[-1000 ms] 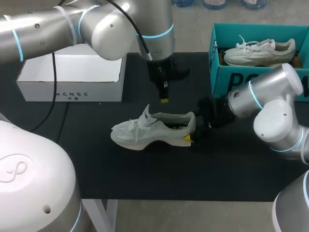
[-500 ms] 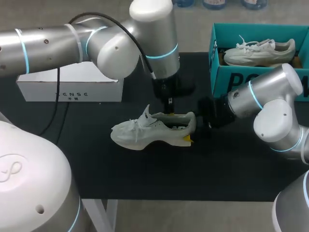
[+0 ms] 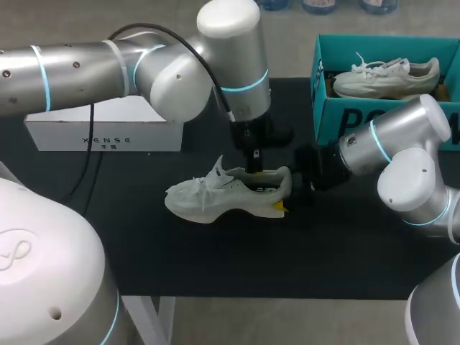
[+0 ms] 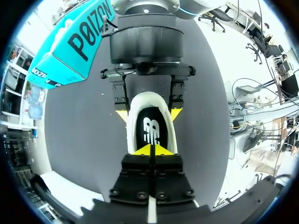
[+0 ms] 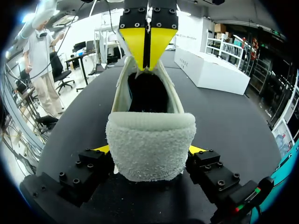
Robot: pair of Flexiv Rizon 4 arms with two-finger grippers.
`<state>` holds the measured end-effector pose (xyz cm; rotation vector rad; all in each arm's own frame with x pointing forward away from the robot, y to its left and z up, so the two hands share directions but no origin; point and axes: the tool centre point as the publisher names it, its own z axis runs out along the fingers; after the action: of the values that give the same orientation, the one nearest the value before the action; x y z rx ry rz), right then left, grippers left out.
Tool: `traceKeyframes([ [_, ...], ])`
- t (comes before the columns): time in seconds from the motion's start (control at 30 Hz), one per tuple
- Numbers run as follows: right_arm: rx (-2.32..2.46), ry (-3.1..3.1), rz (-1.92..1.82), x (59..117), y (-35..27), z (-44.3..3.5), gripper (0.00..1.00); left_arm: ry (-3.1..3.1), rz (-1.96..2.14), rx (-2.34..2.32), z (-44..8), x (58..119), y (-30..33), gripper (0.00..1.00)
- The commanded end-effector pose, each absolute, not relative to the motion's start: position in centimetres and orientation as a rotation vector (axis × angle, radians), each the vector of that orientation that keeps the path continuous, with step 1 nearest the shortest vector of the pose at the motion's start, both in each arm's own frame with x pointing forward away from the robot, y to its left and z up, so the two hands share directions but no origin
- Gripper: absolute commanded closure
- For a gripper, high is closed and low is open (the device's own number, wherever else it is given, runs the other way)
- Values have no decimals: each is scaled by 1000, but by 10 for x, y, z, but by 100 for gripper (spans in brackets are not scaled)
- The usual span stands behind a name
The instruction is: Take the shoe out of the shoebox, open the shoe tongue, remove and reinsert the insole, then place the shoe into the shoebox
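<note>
right gripper [image 5: 148, 151] clamps the heel of the white sneaker [image 3: 215, 192] from both sides on the black table [image 3: 215, 266], outside the teal shoebox [image 3: 345, 118]. left gripper [image 4: 152, 150], tips pressed together with nothing visibly held, sits at the sneaker's mouth over the insole [image 4: 150, 128]. the sneaker is out; insole removal, reinsertion and boxing look still to do. over the last second the left gripper has dropped to the sneaker.

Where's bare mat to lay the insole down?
Free: mat between shoe and its near edge, and between shoe and white box. Crowded: around the heel, where left gripper and right gripper meet, toward the teal shoebox.
</note>
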<state>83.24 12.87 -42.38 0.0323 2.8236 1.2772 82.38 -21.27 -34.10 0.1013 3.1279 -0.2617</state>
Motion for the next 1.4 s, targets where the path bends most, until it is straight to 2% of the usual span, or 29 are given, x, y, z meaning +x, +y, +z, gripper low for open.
traceKeyframes([
  [0.03,35,2822,1273,834,132,-431,100,3147,-269,121,-368,829,-221,100],
  [0.3,35,2822,1273,834,132,-431,100,3172,-249,129,-386,827,-215,100],
  [0.83,35,2822,1273,834,132,-431,100,3220,-171,72,-384,795,-187,100],
  [1.3,35,2822,1273,834,132,-431,100,3279,-61,83,-404,785,-168,100],
  [1.37,35,2822,1273,834,132,-431,100,3279,-76,96,-404,784,-170,75],
  [1.4,35,2822,1273,834,132,-431,100,3280,-72,99,-405,784,-171,69],
])
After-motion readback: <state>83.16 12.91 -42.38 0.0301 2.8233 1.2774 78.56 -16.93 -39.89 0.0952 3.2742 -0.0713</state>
